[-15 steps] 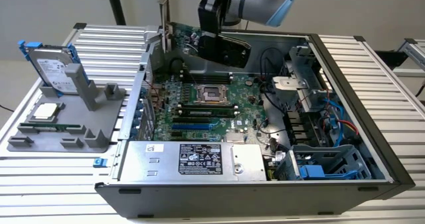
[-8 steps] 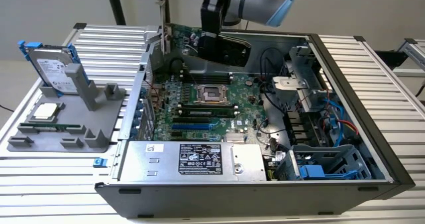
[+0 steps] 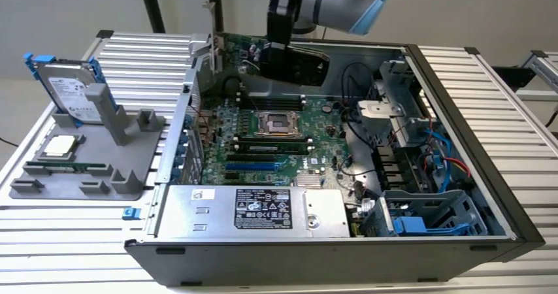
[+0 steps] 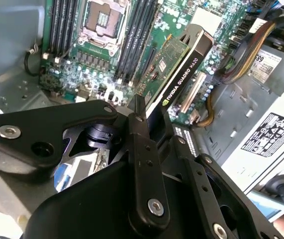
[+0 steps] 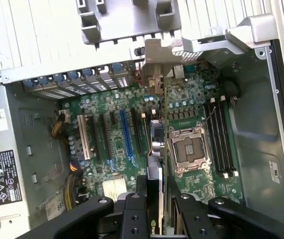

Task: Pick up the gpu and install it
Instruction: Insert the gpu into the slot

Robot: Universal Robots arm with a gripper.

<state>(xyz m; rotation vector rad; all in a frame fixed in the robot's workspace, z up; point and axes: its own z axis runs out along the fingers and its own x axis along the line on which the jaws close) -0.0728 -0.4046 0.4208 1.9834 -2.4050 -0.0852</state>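
Ribbed metal table (image 3: 492, 91), open computer case (image 3: 288, 261) lying on it: gpu (image 3: 301, 64) lifted, not yet seated.
Pick-up looks done and install is left. The gpu hangs at upper centre of the exterior view, apparently clear of the motherboard (image 3: 261, 147). Card is thin and flat, green on one face, black on the other, held edge-down. The gripper (image 5: 156, 185) is clenched on its upper edge, a finger each side. Expansion slots (image 5: 126, 132) look empty. Hard drive (image 3: 72, 91) stands in grey holder (image 3: 87, 176), left of frame.
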